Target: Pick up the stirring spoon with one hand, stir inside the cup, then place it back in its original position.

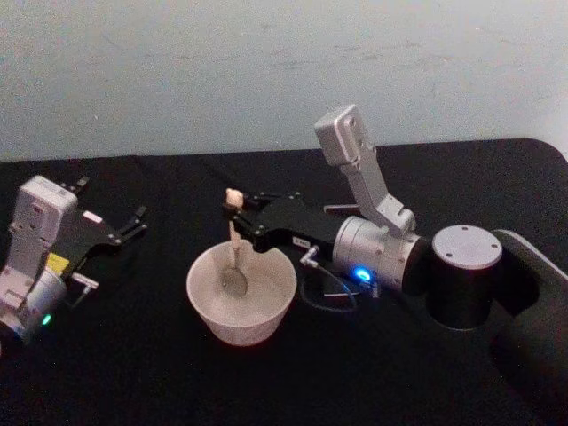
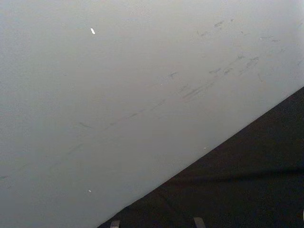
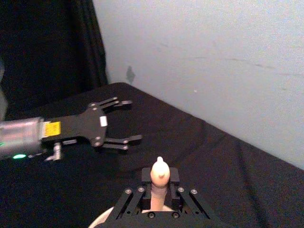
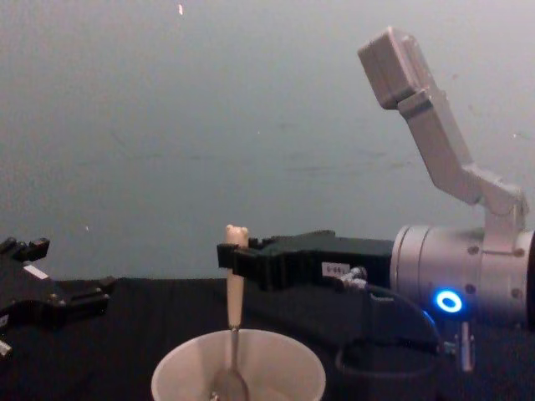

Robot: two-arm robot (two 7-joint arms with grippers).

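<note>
Stirring: your right gripper (image 1: 240, 213) pinches the stirring spoon (image 1: 233, 247), bowl below it inside the cup (image 1: 236, 325); circle gently, off the wall. Your left gripper (image 1: 138, 222) sits parked, fingers apart.

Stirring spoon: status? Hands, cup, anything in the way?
Right hand shut on stirring spoon, bowl down inside cup. Left hand open, parked off to the left. Nothing blocking.
</note>
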